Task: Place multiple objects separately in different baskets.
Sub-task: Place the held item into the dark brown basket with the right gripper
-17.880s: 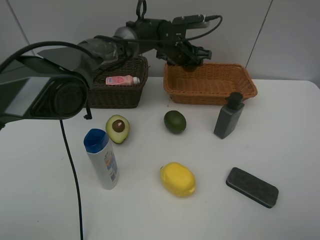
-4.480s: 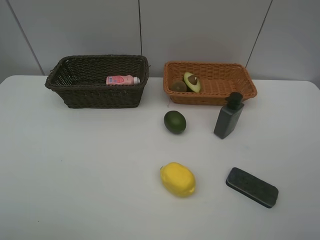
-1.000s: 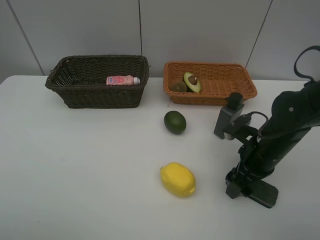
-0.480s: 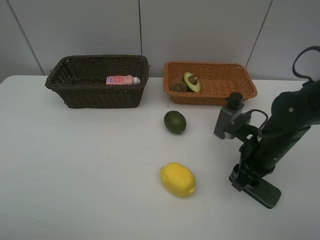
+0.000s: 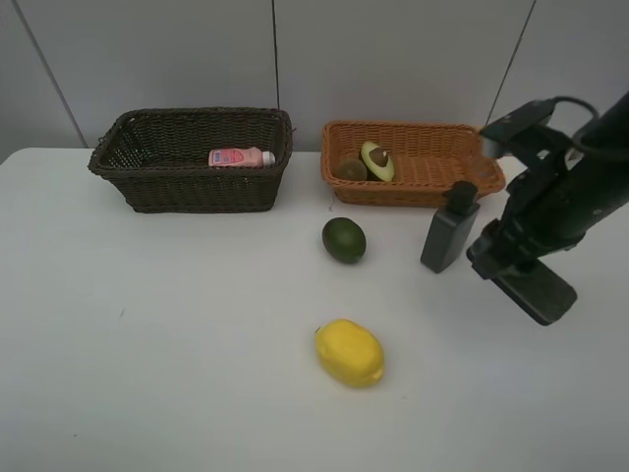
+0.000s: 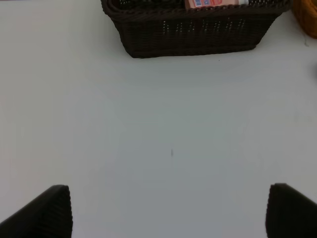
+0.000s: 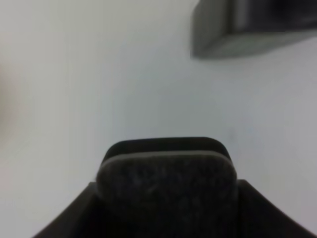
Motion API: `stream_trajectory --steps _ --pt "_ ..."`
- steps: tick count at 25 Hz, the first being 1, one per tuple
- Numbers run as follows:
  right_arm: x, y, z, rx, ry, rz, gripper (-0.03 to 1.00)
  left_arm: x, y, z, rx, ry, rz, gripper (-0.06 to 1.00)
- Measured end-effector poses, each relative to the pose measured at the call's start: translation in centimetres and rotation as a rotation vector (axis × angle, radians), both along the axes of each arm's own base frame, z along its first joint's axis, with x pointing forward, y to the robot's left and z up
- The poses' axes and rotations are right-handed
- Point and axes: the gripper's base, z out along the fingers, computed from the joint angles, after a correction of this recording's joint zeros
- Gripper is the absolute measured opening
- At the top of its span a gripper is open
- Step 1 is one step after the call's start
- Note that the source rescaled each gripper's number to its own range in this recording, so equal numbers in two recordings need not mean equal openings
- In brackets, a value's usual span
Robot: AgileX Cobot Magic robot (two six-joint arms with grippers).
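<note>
My right gripper (image 5: 501, 262) is shut on the dark rectangular slab (image 5: 536, 291) and holds it above the table, just right of the dark grey pump bottle (image 5: 449, 232). The right wrist view shows the slab (image 7: 166, 183) between the jaws and the pump bottle's base (image 7: 252, 27) beyond. The green lime-like fruit (image 5: 344, 240) and the yellow lemon (image 5: 349, 352) lie on the table. The orange-tan basket (image 5: 462, 167) holds the halved avocado (image 5: 376, 160) and the kiwi (image 5: 350, 170). The dark basket (image 5: 187, 182) holds the pink bottle (image 5: 240, 156). My left gripper (image 6: 168, 210) is open and empty. The white blue-capped bottle is out of view.
The white table (image 5: 177, 324) reaches the wall behind the baskets. The left wrist view shows the dark basket (image 6: 198, 37) and the pink bottle (image 6: 213, 3) far ahead across the tabletop. The left arm does not show in the exterior view.
My right gripper closed on the slab at the front right, lifted it off the table and carried it back and to the right, beside the pump bottle.
</note>
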Motion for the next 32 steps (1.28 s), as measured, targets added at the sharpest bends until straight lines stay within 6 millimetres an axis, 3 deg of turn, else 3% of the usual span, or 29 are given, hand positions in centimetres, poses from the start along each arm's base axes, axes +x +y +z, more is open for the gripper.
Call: stream_trajectory --steps 3,6,10,16,21,26,32 --pt "1.0 0.2 4.1 0.068 -0.153 -0.061 0.28 0.0 0.0 0.0 0.000 0.000 0.000 1.00" --pt "2.5 0.9 6.6 0.142 -0.276 -0.082 0.28 0.0 0.0 0.0 0.000 0.000 0.000 1.00" --pt "5.5 2.5 8.1 0.287 -0.444 -0.099 0.28 0.0 0.0 0.0 0.000 0.000 0.000 1.00" --pt "11.1 5.8 8.1 0.573 -0.678 -0.163 0.27 0.0 0.0 0.0 0.000 0.000 0.000 1.00" --pt "15.4 11.7 6.4 0.677 -0.771 -0.099 0.27 0.0 0.0 0.0 0.000 0.000 0.000 1.00" --pt "19.0 17.9 2.4 0.693 -0.727 -0.032 0.27 0.0 0.0 0.0 0.000 0.000 0.000 1.00" --pt "21.1 22.8 -1.4 0.694 -0.667 0.022 0.27 0.0 0.0 0.0 0.000 0.000 0.000 1.00"
